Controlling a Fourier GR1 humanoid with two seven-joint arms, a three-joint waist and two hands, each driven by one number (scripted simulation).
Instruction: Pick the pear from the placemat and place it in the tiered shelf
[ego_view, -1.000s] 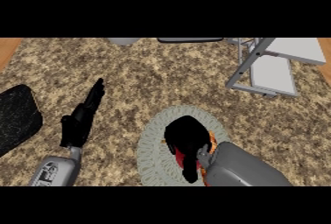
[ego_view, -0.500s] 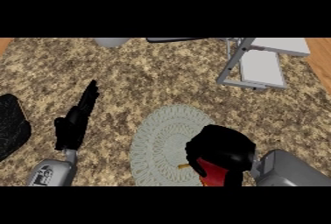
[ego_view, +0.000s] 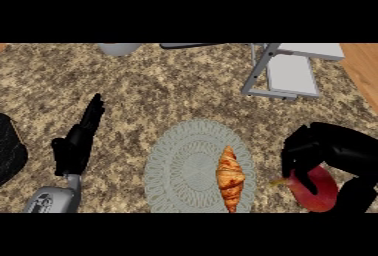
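My right hand (ego_view: 328, 150) is at the lower right, its fingers curled round a red pear (ego_view: 317, 192) with a yellowish stem end. Hand and pear are off the right edge of the round grey-green placemat (ego_view: 181, 167). A croissant (ego_view: 230, 177) lies on the right half of the placemat. The grey tiered shelf (ego_view: 288, 72) stands at the upper right, well beyond the hand. My left hand (ego_view: 77, 142) rests open at the left with its fingers pointing up.
A black object (ego_view: 9, 150) sits at the left edge. A pale round object (ego_view: 118, 48) and a dark flat item (ego_view: 199, 45) lie along the far edge. Wooden surface (ego_view: 362, 65) shows at the far right.
My right hand has moved right off the placemat with the pear in it, uncovering the croissant. The view has shifted a little; the left hand stays put.
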